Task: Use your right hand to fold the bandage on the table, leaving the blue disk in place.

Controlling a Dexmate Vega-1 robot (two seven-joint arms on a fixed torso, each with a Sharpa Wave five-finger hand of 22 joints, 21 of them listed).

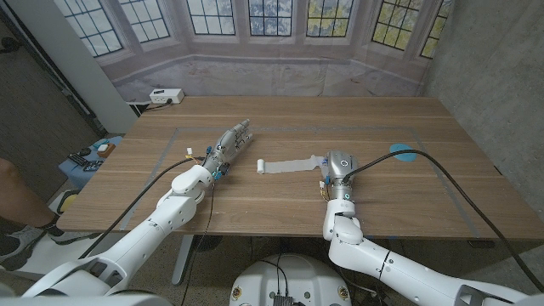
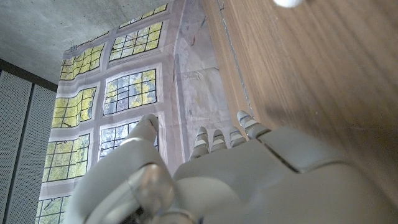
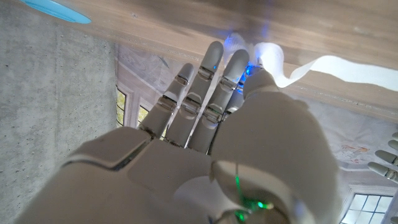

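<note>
Head view: white bandage (image 1: 287, 166) lies unrolled mid-table (image 1: 255, 119), its right end lifted at the right hand (image 1: 331, 170). Blue disk (image 1: 403, 152) near the right edge. Left hand (image 1: 231, 140) hovers left of the bandage, fingers straight, holding nothing.

Left wrist view: left hand (image 2: 211, 168) fingers extended, empty.

Right wrist view: right hand (image 3: 211, 124) pinches the bandage (image 3: 323, 67) end at its thumb; other fingers extended. Blue disk (image 3: 53, 9) well apart.
</note>
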